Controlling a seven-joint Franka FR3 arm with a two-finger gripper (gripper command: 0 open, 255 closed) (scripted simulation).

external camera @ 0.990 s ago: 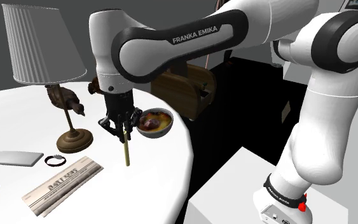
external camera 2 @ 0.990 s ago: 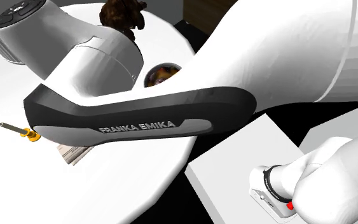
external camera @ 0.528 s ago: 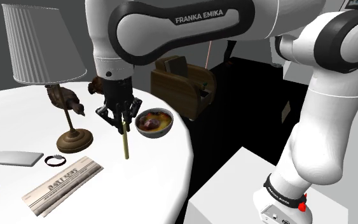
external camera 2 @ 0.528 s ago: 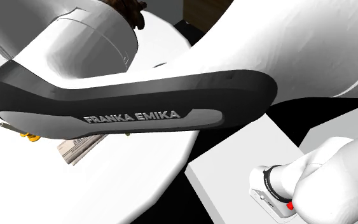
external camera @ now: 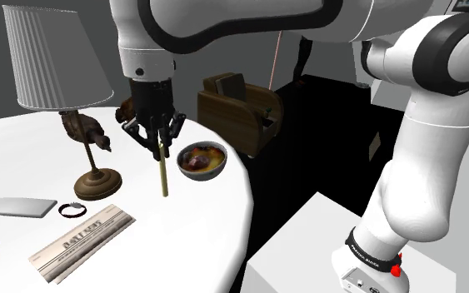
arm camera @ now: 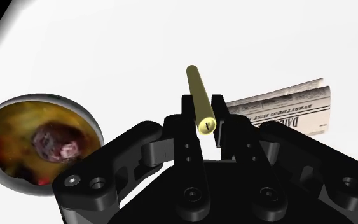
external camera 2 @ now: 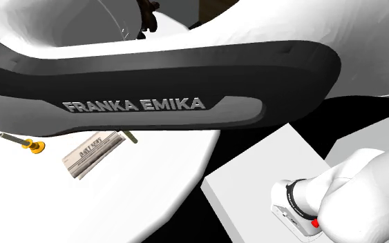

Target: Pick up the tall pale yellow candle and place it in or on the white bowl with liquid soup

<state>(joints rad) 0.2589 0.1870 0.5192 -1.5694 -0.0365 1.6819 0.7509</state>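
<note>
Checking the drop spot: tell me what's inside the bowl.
The bowl holds yellow-brown soup with a dark reddish lump in it. The soup covers the bowl's bottom, so anything beneath is hidden.

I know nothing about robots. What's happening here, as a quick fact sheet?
Candle: pale yellow, upright, clasped at its top end
End effector: shut on the candle
Bowl: soup inside, just to the shoulder view's right of the candle
Nearby on table: lamp, newspaper
Candle in bowl: not yet
</note>
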